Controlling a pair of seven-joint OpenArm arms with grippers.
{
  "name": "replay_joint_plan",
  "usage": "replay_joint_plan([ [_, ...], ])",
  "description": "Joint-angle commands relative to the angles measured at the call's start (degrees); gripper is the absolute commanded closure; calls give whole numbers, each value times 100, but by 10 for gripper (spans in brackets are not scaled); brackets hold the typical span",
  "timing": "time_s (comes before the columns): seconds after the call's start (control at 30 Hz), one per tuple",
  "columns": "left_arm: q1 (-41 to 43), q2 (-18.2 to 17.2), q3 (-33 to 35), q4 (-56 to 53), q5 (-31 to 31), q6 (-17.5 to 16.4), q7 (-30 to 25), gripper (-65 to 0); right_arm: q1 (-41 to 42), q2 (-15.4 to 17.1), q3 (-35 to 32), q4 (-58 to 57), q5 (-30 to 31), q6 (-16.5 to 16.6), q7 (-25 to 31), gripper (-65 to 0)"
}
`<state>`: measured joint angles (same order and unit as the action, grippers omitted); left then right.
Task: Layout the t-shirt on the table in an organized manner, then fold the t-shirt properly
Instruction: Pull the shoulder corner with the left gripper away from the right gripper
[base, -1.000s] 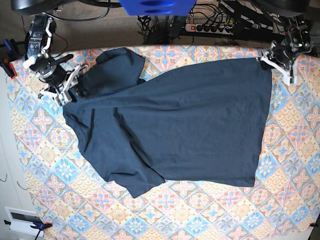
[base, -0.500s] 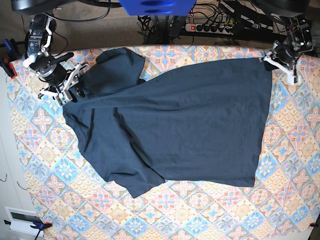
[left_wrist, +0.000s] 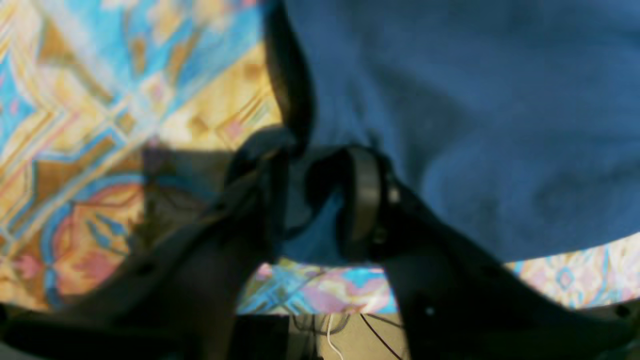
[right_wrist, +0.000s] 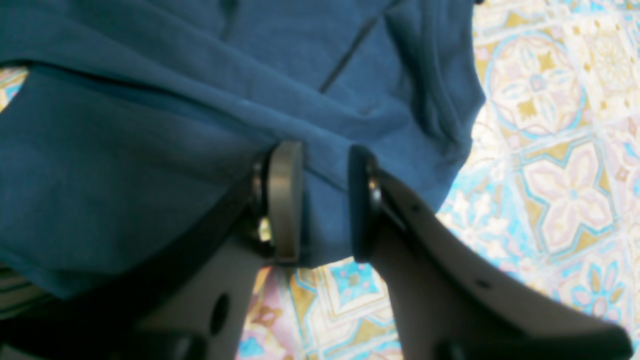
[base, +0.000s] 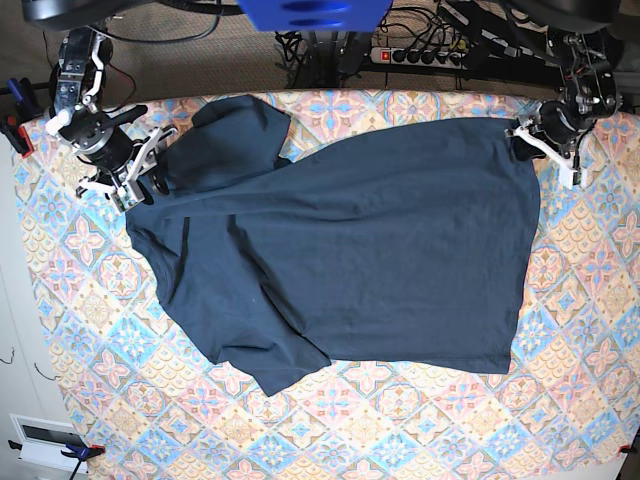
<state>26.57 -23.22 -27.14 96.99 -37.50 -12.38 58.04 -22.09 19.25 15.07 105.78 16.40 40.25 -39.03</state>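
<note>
Left wrist view blurred, t-shirt cut off at its top and right edges, table pattern smeared

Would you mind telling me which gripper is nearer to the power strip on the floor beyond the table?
Left. The left gripper sits at the t-shirt's far corner, just below and right of the power strip; the right gripper is across the table.

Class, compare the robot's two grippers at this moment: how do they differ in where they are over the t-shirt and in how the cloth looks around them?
The left gripper is closing on a corner of the t-shirt by the table edge; the right gripper stands part open over bunched, creased cloth at the opposite end, near a folded-over sleeve. In the wrist views, the left gripper's jaws stand slightly wider apart than the right gripper's. Both have navy fabric between their jaws.
</note>
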Motion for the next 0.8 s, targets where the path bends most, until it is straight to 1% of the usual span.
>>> replay_joint_plan([
  [0.0, -15, -108, -78, 81, 0, 3, -33, -121, 24, 84, 53, 99, 70, -25, 127, -157],
  [0.13, -156, -108, -16, 81, 0, 3, -6, 0, 24, 84, 53, 99, 70, -25, 127, -157],
  [0.43, -208, -108, -51, 108, -26, 12, -41, 0, 33, 84, 53, 99, 70, -25, 127, -157],
  [0.5, -296, -108, -51, 310, -237, 3, -15, 0, 42, 84, 45, 99, 70, -25, 127, -157],
  [0.63, -217, -135, -60, 1004, -897, 3, 2, 0, 50, 84, 53, 90, 70, -25, 127, -157],
  [0.77, -235, -144, -60, 1286, -1222, 3, 2, 0, 50, 84, 53, 82, 70, -25, 127, -157],
])
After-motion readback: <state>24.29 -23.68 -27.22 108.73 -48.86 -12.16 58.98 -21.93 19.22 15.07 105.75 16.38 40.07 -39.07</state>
